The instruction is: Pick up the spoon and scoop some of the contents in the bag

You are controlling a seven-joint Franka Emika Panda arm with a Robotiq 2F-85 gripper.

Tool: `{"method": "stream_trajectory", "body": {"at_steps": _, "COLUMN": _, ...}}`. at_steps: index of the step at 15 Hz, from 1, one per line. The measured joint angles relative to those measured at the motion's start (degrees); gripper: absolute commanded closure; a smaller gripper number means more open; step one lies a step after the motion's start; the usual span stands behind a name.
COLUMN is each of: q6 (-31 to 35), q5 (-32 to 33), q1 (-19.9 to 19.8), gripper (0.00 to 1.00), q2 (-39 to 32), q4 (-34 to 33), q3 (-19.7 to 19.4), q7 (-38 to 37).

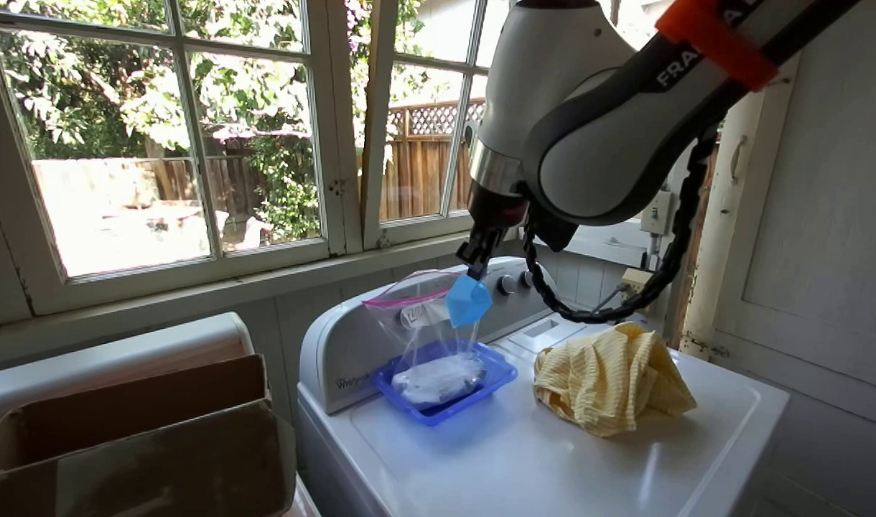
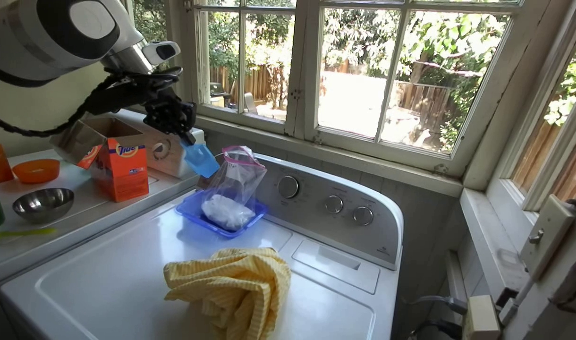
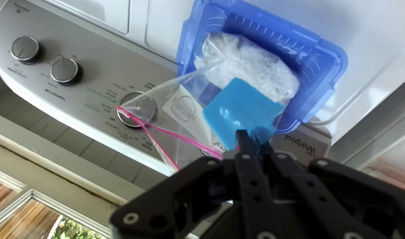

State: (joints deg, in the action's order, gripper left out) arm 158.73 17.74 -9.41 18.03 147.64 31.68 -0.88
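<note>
Though near bag [image 2: 233, 191] and tray [image 2: 189, 210], yellow cloth [image 2: 243, 283] apart

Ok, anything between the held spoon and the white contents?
Yes, apparently the clear wall of the bag: the light-blue spoon looks to be outside, beside the pink-edged mouth, with the white contents low inside. Nothing else visible intervenes.

Yellow cloth [image 2: 238, 288] on white dryer [image 2: 113, 283]
A metal bowl [image 2: 45, 213] sits near an orange bowl [image 2: 36, 174] and an orange box [image 2: 122, 174]; windows [image 2: 393, 71] rise behind the dryer.
</note>
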Motion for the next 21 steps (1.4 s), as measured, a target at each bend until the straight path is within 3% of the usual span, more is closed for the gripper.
{"method": "stream_trajectory", "body": {"at_steps": 2, "q6": 2.55, "q5": 2.4, "q1": -1.13, "gripper": 0.98, "q2": -0.02, "q4": 0.02, "q3": 0.56, "q7": -0.31}}
{"method": "stream_trajectory", "body": {"at_steps": 4, "q6": 9.31, "q5": 9.17, "q1": -5.36, "gripper": 0.98, "q2": -0.08, "q4": 0.05, "q3": 2.86, "q7": -2.74}}
{"method": "stream_trajectory", "body": {"at_steps": 7, "q6": 18.99, "q5": 19.38, "q1": -14.74, "gripper": 0.98, "q2": -0.07, "q4": -0.26, "q3": 8.22, "q7": -5.87}}
{"method": "stream_trajectory", "body": {"at_steps": 10, "q6": 26.09, "q5": 24.53, "q1": -24.95, "gripper": 0.98, "q2": 0.45, "q4": -0.81, "q3": 14.77, "q7": -6.57}}
{"method": "stream_trajectory", "body": {"at_steps": 15, "q6": 34.42, "q5": 24.71, "q1": -39.66, "gripper": 0.98, "q2": 2.99, "q4": -0.23, "q3": 27.21, "q7": -6.56}}
{"method": "stream_trajectory", "body": {"at_steps": 21, "q6": 36.09, "q5": 21.98, "q1": -47.93, "gripper": 0.98, "q2": 3.7, "q4": 0.72, "q3": 37.14, "q7": -6.89}}
